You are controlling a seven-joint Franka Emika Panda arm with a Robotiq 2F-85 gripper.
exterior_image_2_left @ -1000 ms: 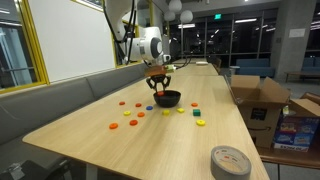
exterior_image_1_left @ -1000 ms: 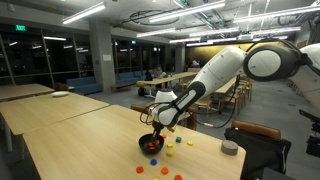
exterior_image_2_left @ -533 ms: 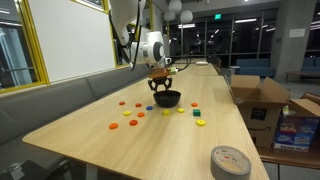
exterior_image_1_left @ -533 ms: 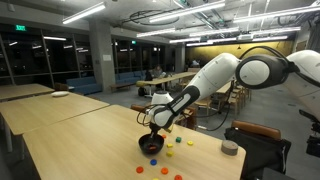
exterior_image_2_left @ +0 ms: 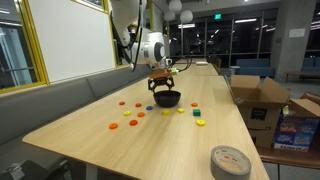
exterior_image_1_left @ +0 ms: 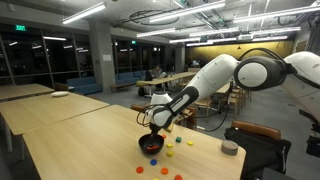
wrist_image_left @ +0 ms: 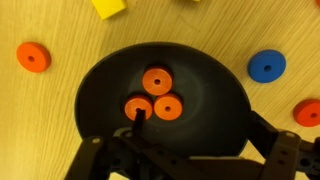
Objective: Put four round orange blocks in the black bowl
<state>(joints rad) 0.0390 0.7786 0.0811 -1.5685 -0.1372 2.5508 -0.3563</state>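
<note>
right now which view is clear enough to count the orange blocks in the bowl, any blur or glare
Wrist view: close, evenly lit, only slightly soft; three round orange blocks stand out against the black bowl. Both exterior views: the black bowl is tiny and distant, so its contents cannot be counted; ceiling lights glare in an exterior view.
</note>
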